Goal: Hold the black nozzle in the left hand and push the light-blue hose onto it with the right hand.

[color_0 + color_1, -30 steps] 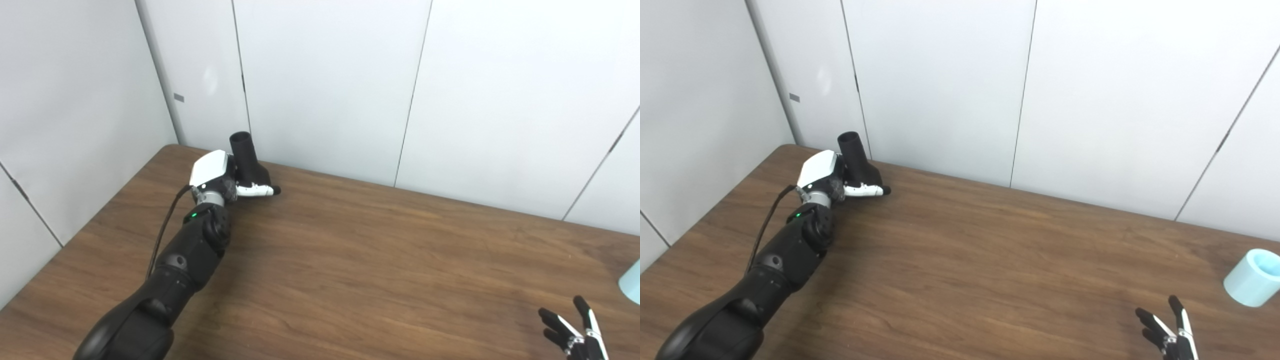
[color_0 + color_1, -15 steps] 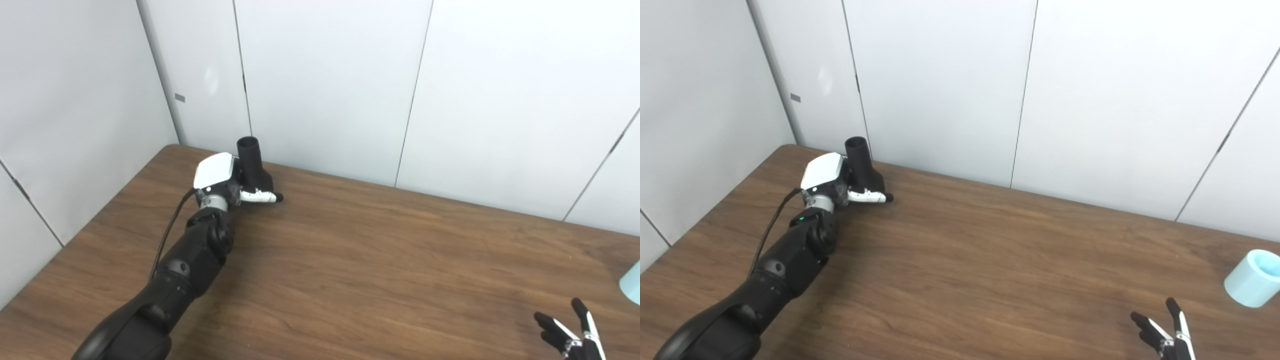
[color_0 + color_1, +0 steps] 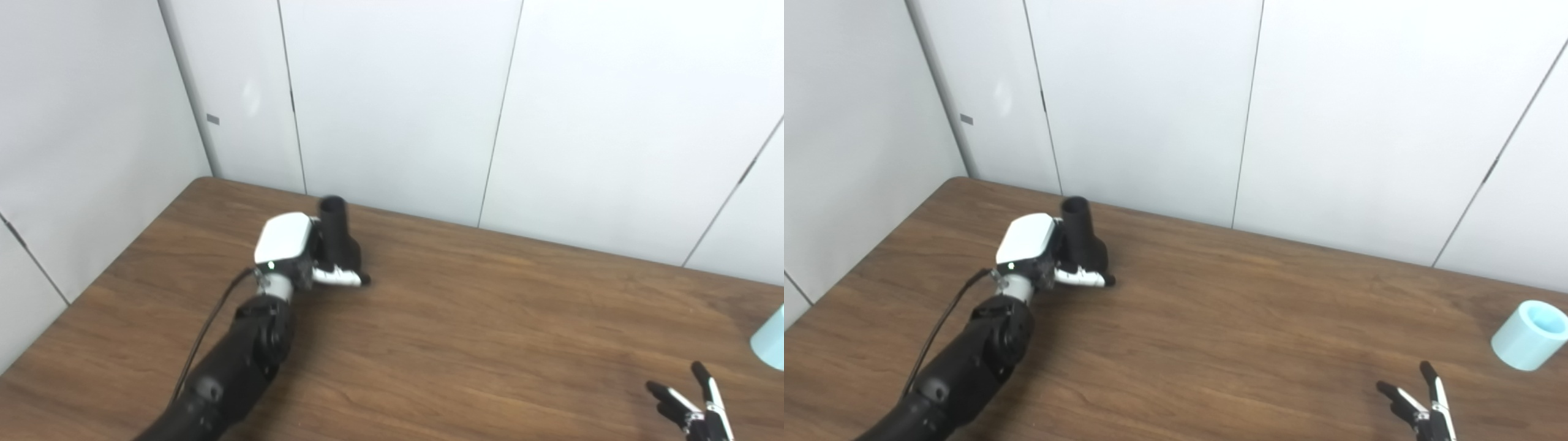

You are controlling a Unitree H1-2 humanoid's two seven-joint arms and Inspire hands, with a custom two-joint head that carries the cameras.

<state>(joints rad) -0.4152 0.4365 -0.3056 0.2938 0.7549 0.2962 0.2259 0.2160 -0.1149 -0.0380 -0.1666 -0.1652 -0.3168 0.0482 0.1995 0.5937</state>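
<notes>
Over on the left, the left hand point(image 3: 1038, 257) has its fingers point(image 3: 1082, 278) wrapped around the black nozzle point(image 3: 1081, 236). It holds the nozzle up with the open end on top, likely so the hose can slide on. Brown tabletop point(image 3: 1225, 312) lies bare in the middle. Low on the right, the right hand point(image 3: 1424, 410) holds nothing, fingers spread, probably ready to grab. The light-blue hose point(image 3: 1528, 334) stands upright near it, not yet picked up.
</notes>
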